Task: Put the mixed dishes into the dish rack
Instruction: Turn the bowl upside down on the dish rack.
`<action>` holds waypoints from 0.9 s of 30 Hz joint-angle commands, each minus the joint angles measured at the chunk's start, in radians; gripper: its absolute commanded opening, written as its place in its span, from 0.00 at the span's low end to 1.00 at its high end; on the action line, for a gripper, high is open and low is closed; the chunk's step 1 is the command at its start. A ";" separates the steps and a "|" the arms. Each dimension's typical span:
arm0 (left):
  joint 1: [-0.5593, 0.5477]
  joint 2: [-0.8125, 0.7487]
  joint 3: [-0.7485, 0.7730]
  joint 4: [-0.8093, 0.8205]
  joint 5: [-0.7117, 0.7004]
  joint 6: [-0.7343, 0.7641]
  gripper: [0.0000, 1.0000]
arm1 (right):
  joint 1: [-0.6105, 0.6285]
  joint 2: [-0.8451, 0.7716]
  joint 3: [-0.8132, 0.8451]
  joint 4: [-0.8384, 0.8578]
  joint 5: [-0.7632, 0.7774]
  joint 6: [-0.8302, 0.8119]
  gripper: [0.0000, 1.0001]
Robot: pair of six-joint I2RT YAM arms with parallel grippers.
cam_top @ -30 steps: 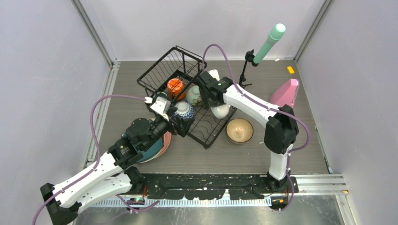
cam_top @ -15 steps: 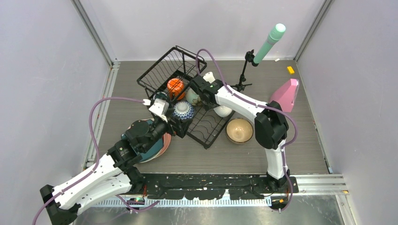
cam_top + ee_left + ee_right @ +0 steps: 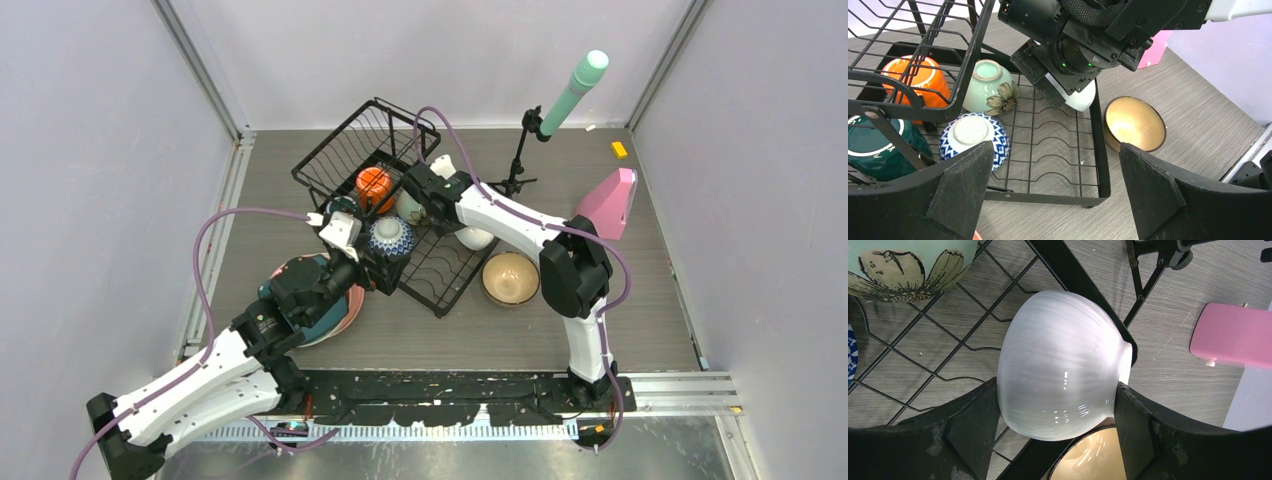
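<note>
The black dish rack (image 3: 440, 270) holds an orange mug (image 3: 373, 183), a mint flowered bowl (image 3: 410, 205), a blue-patterned bowl (image 3: 391, 237) and a dark green mug (image 3: 873, 145). A white bowl (image 3: 1058, 370) lies tilted, mouth down, on the rack's right rim (image 3: 1078, 285). My right gripper (image 3: 1058, 405) is closed on that bowl, one finger on each side. A tan bowl (image 3: 510, 278) stands upright on the table just right of the rack. A dark teal plate (image 3: 318, 310) lies on a pink plate left of the rack. My left gripper (image 3: 1057, 160) is open and empty above the rack's near corner.
A mint cylinder on a black tripod (image 3: 520, 160) stands behind the rack's right side. A pink wedge (image 3: 610, 200) lies at the right, with a small yellow block (image 3: 619, 150) beyond it. The rack's raised basket (image 3: 365, 140) is at the far end.
My right wrist has moved only a little, the gripper still holding the white bowl, which stays on the rack's right rim. The left arm has hardly moved.
</note>
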State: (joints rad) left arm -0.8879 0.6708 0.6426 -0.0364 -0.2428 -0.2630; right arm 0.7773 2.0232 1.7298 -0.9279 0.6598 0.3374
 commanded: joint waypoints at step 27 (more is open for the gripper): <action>0.000 -0.009 -0.022 0.062 -0.013 -0.013 0.99 | 0.001 0.031 -0.081 0.160 -0.320 0.100 0.81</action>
State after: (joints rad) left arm -0.8879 0.6735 0.6239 -0.0315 -0.2432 -0.2638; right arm 0.7597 2.0155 1.7000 -0.8139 0.6029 0.3225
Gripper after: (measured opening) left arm 0.990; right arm 0.815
